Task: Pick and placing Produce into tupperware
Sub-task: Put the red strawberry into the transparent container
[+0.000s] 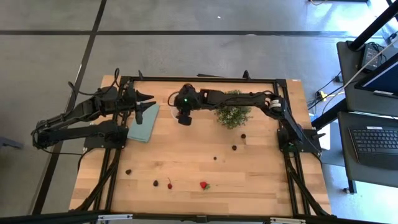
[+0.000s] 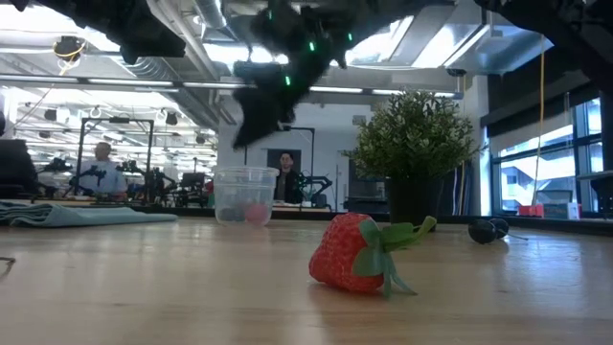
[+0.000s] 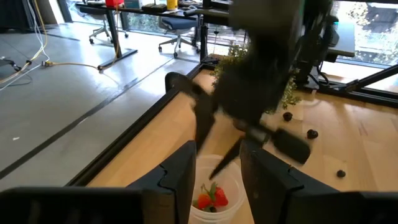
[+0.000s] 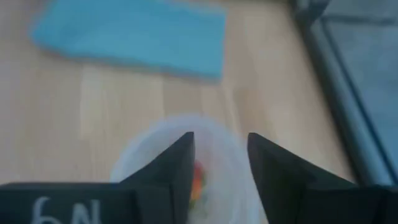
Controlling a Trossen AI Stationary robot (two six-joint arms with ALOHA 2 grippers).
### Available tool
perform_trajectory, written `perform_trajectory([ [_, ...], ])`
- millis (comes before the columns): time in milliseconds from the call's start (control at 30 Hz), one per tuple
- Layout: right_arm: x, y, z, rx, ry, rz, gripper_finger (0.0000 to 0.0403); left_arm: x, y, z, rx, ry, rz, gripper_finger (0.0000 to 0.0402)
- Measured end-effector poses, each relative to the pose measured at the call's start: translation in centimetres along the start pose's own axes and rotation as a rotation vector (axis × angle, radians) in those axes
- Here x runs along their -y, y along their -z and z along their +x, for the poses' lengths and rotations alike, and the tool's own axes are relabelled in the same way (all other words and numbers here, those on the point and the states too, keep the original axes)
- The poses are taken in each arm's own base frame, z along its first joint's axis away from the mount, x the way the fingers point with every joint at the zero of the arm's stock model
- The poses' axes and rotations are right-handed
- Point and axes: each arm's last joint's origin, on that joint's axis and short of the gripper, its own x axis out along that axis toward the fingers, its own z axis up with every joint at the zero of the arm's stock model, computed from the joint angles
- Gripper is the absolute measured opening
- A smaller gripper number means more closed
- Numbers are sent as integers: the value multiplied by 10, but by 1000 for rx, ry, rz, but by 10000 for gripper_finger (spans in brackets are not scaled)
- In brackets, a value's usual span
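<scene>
The clear cup (image 2: 246,195) stands on the table beside the teal cloth, with red fruit pieces (image 3: 211,199) inside. My right gripper (image 1: 183,118) hangs open and empty just above the cup (image 4: 146,152), fingers pointing down, over a red piece (image 4: 198,177). My left gripper (image 1: 147,106) is open and empty over the teal cloth's far end, facing the cup (image 3: 235,185) from the table's left. A strawberry (image 1: 203,185) and several small dark and red pieces, such as a dark berry (image 1: 234,148), lie loose on the wood.
A bushy green plant (image 1: 233,112) in a dark pot stands right of the cup, under my right arm. The teal cloth (image 1: 142,127) lies flat to the cup's left. A black frame runs along the table's edges. Bare wood lies between the cup and the near-side pieces.
</scene>
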Motion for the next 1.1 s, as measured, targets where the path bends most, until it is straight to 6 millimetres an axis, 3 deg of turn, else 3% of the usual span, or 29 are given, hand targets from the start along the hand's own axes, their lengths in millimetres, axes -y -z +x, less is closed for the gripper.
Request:
perform_trajectory([
  [233,9,-66,-80,137,3,-35,181,0,0,0,1,0,0,105],
  [467,25,-75,-157,65,-4,-21,183,0,-1,0,7,1,-1,93],
  [667,26,-63,-215,-2,-3,54,183,0,-1,0,7,4,-1,83],
  [867,-3,-35,-262,0,116,79,183,0,-3,0,37,7,-1,73],
  [967,-22,-13,-274,43,151,108,183,1,-6,0,59,14,-1,68],
  [1100,-50,28,-272,57,89,169,183,1,-8,-1,81,15,-1,63],
])
